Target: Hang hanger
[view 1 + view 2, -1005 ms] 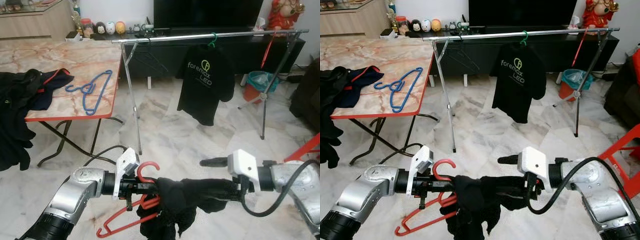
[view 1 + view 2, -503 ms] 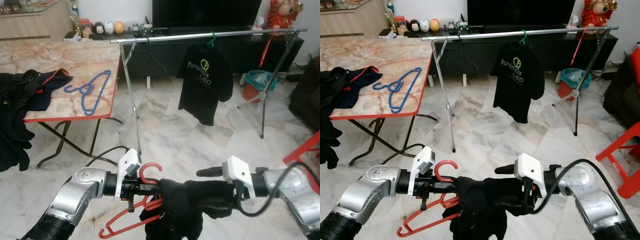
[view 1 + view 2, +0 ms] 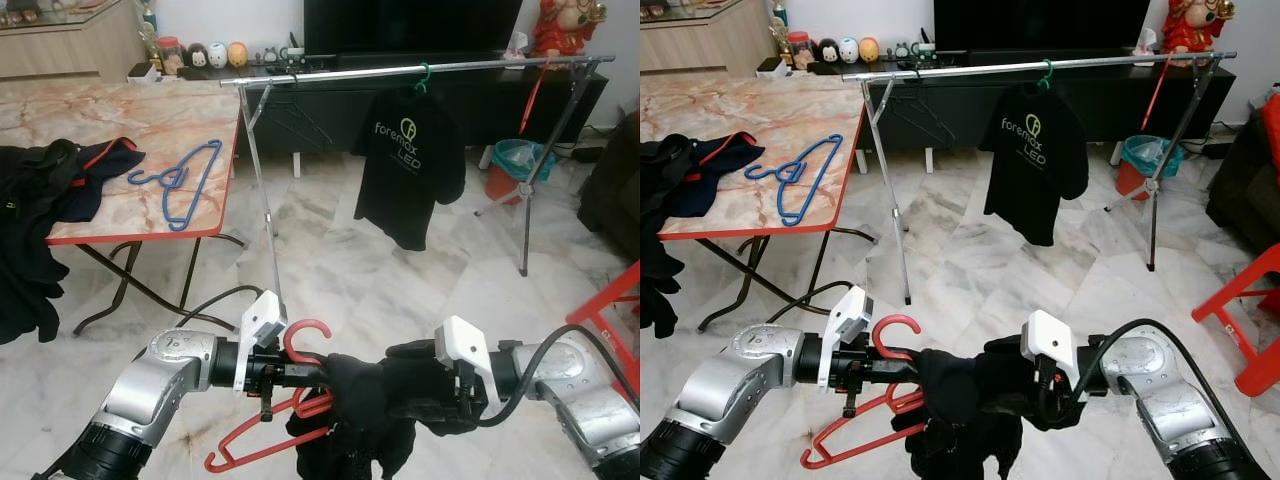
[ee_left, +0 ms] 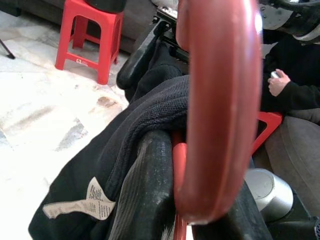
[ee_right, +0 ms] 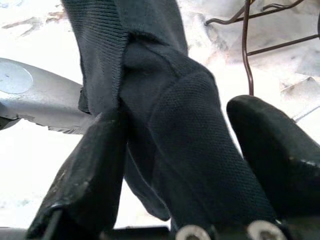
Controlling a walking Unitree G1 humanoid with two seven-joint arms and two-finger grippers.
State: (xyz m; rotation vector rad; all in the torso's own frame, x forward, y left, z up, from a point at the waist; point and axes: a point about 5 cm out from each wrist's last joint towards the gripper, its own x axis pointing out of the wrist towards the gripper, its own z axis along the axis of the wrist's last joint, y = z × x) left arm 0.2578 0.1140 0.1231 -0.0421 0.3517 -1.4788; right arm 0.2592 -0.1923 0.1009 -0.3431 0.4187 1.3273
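The left gripper [image 3: 300, 372] clamps its black fingers on the neck of a red plastic hanger [image 3: 268, 432], whose hook [image 3: 306, 335] curves up just above the fingertips while its frame slants down below them. Facing it, the right gripper [image 3: 415, 393] stands part open, a bunched black fabric garment [image 3: 352, 425] wedged between its two fingers [image 5: 97, 165] and draped over the hanger. Well beyond both grippers stands a silver metal clothes rail [image 3: 330, 73] carrying a black printed T-shirt [image 3: 408, 165]; a blue plastic hanger [image 3: 183, 180] lies on the marble-patterned folding table [image 3: 130, 120].
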